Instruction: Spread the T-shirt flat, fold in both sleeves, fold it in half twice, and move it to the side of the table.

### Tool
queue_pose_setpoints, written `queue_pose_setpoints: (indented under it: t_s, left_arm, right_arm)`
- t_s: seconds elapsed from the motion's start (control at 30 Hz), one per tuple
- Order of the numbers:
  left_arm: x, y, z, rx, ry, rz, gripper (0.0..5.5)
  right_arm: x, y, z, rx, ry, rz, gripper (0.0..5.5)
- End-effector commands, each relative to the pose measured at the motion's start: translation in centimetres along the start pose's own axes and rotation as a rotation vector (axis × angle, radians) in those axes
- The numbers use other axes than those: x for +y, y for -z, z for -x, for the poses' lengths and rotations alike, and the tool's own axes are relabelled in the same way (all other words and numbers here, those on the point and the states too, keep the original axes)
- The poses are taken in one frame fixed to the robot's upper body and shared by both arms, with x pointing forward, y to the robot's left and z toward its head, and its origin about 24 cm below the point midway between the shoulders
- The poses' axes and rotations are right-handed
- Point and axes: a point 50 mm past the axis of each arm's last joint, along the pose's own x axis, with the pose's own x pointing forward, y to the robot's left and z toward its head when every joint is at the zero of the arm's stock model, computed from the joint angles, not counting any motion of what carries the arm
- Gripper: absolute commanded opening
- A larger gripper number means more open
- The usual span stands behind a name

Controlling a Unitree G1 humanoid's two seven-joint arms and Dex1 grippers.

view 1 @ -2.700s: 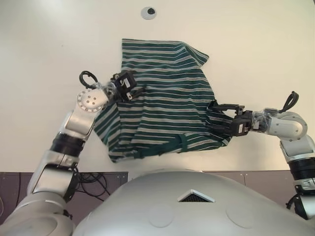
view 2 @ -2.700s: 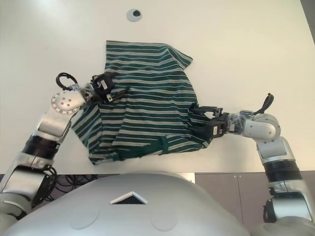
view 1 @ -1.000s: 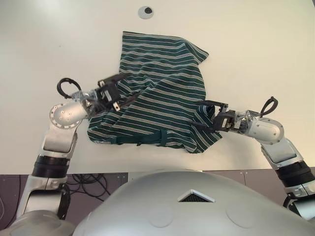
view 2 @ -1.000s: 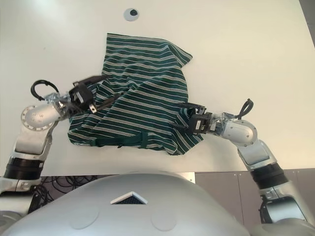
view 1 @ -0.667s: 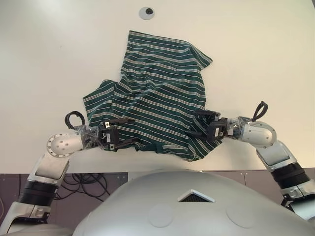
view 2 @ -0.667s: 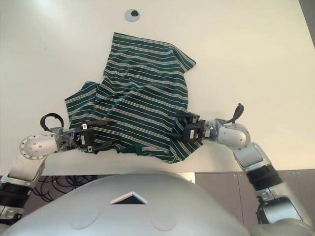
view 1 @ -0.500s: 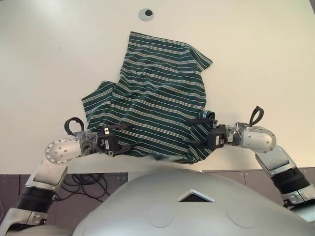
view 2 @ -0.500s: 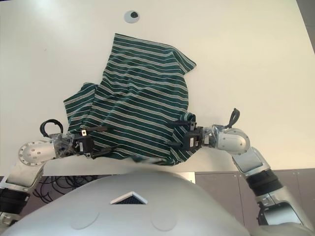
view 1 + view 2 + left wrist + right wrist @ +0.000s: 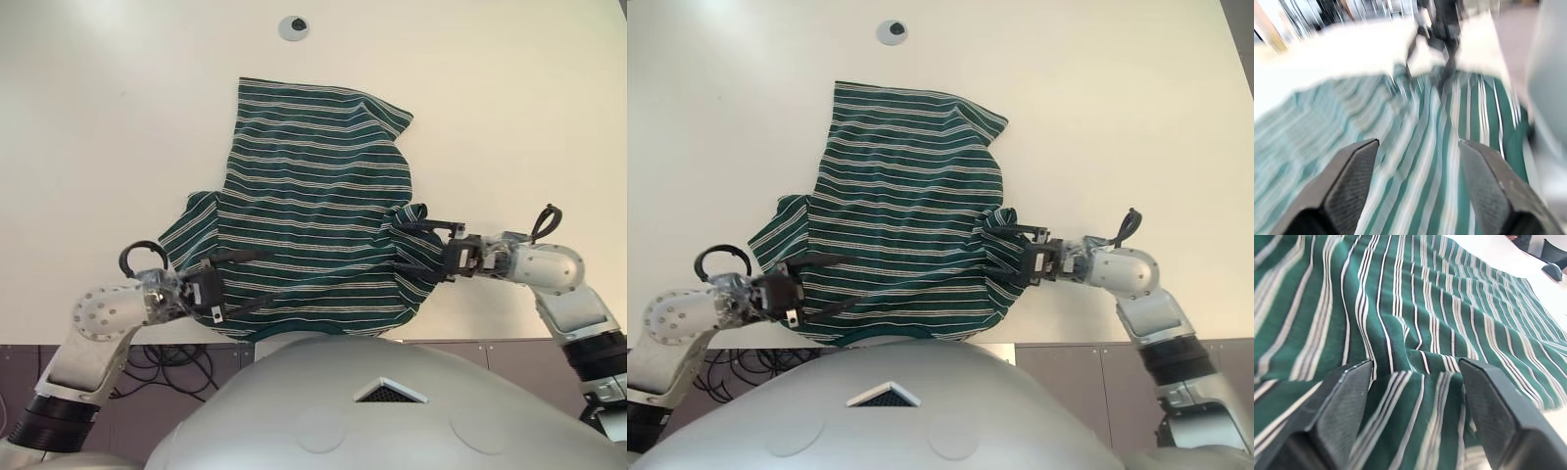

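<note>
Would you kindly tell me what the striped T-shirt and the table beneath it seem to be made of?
T-shirt: soft knit fabric, probably cotton, with a matte finish; it drapes and bunches into loose folds. Table: hard, smooth, off-white top, perhaps laminate, with a slight sheen; the exact material is unclear.

Lab-like room, white table point(image 9: 98, 117), grommet point(image 9: 293, 27), loose cables point(image 9: 168, 366)

Left gripper point(image 9: 243, 278), lower left of frame: fingers spread apart, pointing toward centre; left arm point(image 9: 98, 318) rises from the lower-left corner. Right gripper point(image 9: 416, 245), right of centre: fingers likewise parted, pointing left; right arm point(image 9: 563, 284) bent at the right edge.
</note>
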Motion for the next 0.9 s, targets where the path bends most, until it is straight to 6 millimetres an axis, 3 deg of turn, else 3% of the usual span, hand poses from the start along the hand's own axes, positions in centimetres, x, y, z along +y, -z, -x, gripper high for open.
queue_pose_setpoints:
  t_s: [0.03, 0.13, 0.3, 0.4, 0.57, 0.9]
  left_arm:
    - [0.4, -0.7, 0.7, 0.009, -0.019, 0.013, 2.98]
    - [0.6, -0.7, 0.9, 0.008, -0.055, 0.022, 2.98]
    - [2.6, 0.5, 1.7, 0.066, -0.237, 0.026, 2.98]
    - [3.2, 1.1, 2.7, 0.081, -0.305, 0.053, 2.98]
    - [3.8, 2.0, 5.0, 0.105, -0.424, 0.088, 2.98]
    - [2.3, 3.8, 7.7, 0.144, -0.533, 0.259, 2.98]
  right_arm:
    - [0.4, 0.7, 1.4, 0.063, -0.077, -0.076, 3.23]
    - [0.7, 1.3, 2.3, 0.112, -0.124, -0.103, 3.23]
    - [-1.8, 2.0, 2.7, 0.154, 0.041, -0.064, 3.23]
    - [-1.3, 3.4, 3.2, 0.257, 0.008, -0.070, 3.23]
    - [0.3, 5.1, 5.9, 0.406, -0.113, -0.148, 3.23]
    - [-1.4, 4.1, 8.2, 0.405, -0.015, -0.137, 3.23]
